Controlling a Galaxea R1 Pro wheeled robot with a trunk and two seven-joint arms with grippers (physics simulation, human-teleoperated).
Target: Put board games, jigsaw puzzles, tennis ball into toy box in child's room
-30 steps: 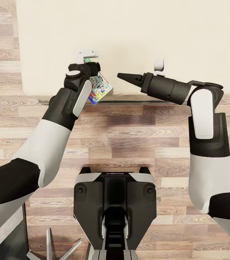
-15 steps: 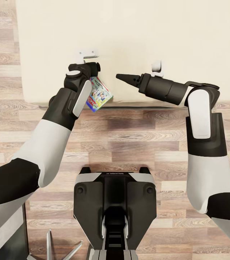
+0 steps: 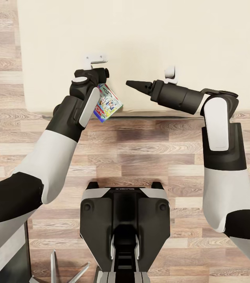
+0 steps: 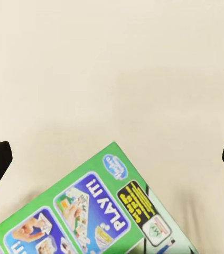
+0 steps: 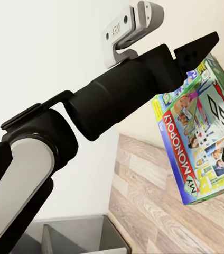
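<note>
A robot's left tool (image 3: 101,78), seen left of centre in the head view, is open above a green-bordered board game (image 3: 108,103), which juts over the near edge of the cream bed (image 3: 140,39), partly above the wood floor (image 3: 140,145). In the left wrist view the box's (image 4: 96,211) printed face fills the lower part of the frame with the mattress behind it. The right wrist view shows the box (image 5: 199,143) resting at the bed's edge under the left arm's black fingers (image 5: 196,50).

The right tool (image 3: 135,84), just right of centre, points toward the box with its fingers open and empty.

There is no hold: with the box loose at the bed's edge, a quick swing of the arm or a turn of the base could, in this judgement, make it pivot or slip to the floor. The right tool sits near the box and could knock it if the right arm draws back across it.

A grey bin (image 5: 75,241) shows at the bottom of the right wrist view, and a dark cabinet edge (image 3: 7,255) at lower left in the head view.
</note>
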